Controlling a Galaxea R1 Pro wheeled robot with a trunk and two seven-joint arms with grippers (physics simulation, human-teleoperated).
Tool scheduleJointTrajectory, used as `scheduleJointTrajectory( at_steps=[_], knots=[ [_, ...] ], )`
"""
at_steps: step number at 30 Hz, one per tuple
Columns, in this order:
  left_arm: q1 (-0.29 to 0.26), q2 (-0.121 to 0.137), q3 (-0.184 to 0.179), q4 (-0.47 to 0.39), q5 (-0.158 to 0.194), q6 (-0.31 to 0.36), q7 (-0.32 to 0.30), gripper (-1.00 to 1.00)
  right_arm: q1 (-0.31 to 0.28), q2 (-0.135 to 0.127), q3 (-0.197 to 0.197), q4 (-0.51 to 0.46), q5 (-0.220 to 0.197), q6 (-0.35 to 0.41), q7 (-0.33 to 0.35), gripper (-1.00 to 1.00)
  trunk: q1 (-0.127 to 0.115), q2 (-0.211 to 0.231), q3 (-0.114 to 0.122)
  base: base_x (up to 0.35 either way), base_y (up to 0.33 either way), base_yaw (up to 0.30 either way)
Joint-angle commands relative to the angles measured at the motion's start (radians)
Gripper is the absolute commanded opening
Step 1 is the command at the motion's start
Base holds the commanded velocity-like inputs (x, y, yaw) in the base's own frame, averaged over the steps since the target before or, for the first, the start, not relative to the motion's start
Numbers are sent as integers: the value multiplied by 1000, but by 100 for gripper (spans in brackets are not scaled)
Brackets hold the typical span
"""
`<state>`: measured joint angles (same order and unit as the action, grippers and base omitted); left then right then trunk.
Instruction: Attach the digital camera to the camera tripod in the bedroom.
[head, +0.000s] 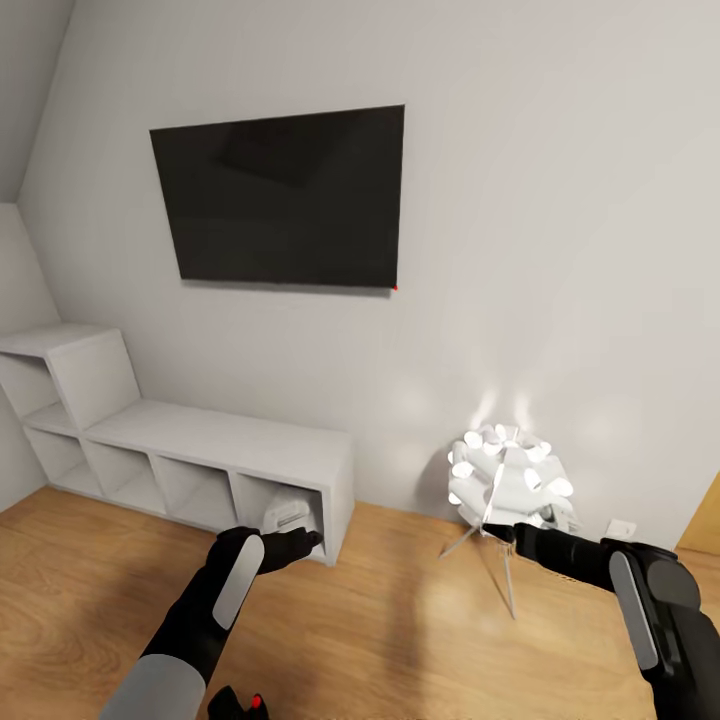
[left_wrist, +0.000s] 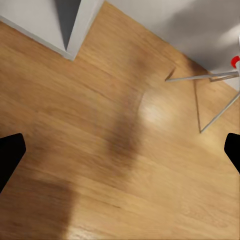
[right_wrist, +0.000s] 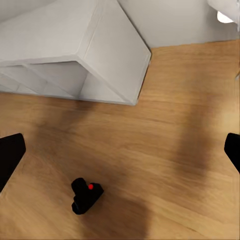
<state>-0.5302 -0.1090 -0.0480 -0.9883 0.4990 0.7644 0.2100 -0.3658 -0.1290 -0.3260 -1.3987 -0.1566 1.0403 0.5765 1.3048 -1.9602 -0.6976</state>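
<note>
- Black and small, the digital camera (right_wrist: 86, 195) is seen lying on the wood floor (right_wrist: 165, 150) in the right wrist view, with its red dot turned upward; it is well apart from the grey cube shelf (right_wrist: 90, 55).
- At the bottom edge of the head view a dark shape with a red dot (head: 243, 703) is cut off; it is judged to be the same camera, close in front of the robot.
- The step in hand is judged to be the search and approach: nothing is held, and the camera has not yet been picked up.
- The left tool (left_wrist: 120, 152) is spread wide over bare floor, with nothing between its fingertips; the right tool (right_wrist: 120, 150) is spread likewise, above the camera but not touching it.
- For the next move, a tool would have to be lowered to the camera and pressed together around its body; the camera tripod must then be found.
- No silver-legged stand with a black head is made out here; the thin splayed legs (left_wrist: 210, 95) beside the wall belong to the glowing white lamp (head: 508, 480).
- A pale item inside the nearest shelf cube (head: 288, 516) is partly covered by the left arm and cannot be identified.
</note>
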Motion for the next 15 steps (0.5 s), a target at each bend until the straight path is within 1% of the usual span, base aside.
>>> scheduleJointTrajectory(
  at_steps=[1, 5, 15],
  knots=[
    [-1, 0, -1, -1, 11, 3, 9, 100, -1, -3, -7, -1, -6, 7, 11, 100, 4, -8, -4, 0, 0, 0],
    [-1, 0, -1, -1, 10, 3, 10, 100, -1, -9, -21, -3, -5, 7, 37, 100, 19, -36, -17, 0, 0, 0],
    [-1, 0, -1, -1, 10, 3, 11, 100, -1, -12, -25, -3, -4, 7, 50, 100, 58, -106, -48, 0, 0, 0]
  ],
)
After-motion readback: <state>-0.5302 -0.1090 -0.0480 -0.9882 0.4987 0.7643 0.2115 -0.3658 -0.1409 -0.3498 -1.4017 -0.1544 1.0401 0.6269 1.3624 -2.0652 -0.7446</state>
